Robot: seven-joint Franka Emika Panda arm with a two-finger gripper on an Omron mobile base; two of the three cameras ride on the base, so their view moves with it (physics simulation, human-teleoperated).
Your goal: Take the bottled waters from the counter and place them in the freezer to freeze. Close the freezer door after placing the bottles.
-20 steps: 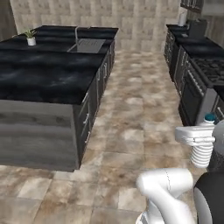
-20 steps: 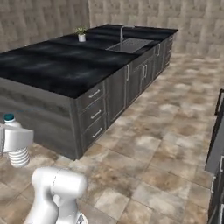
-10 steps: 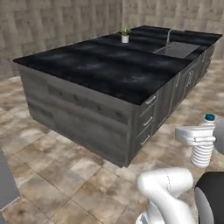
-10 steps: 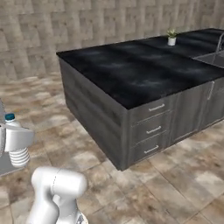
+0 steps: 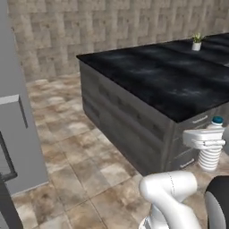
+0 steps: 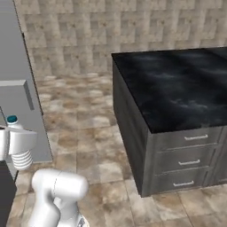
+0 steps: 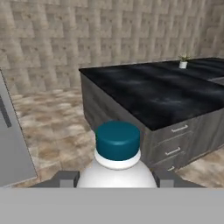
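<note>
Teal is the colour of the cap on the water bottle (image 7: 117, 155) that the gripper (image 7: 114, 178) holds. In the hand view the two dark finger tips (image 7: 65, 178) sit tight on both sides of the bottle's white body, so the gripper is closed on it. The bottle stands upright, with its cap pointing up.

In the left base view the same bottle (image 5: 216, 121) peeks out above the white hand, in the air in front of the grey drawers (image 5: 192, 134). In the right base view it is at the left edge, and its cap (image 6: 12, 119) shows above the white hand, close to the tall grey fridge (image 6: 17, 80).

A long counter (image 6: 177, 88) with a black top and white streaks stands on the right side. It has three drawers with silver handles (image 6: 190, 162) at its near end. A small plant in a white pot (image 5: 196, 43) sits far back on the counter.

The floor (image 6: 80, 111) has brown stone tiles. A tan tiled wall (image 7: 87, 35) runs along the back. The grey fridge (image 5: 13, 103) also shows at the left of the left base view, with a dark bar handle (image 5: 6, 156) low down.
</note>
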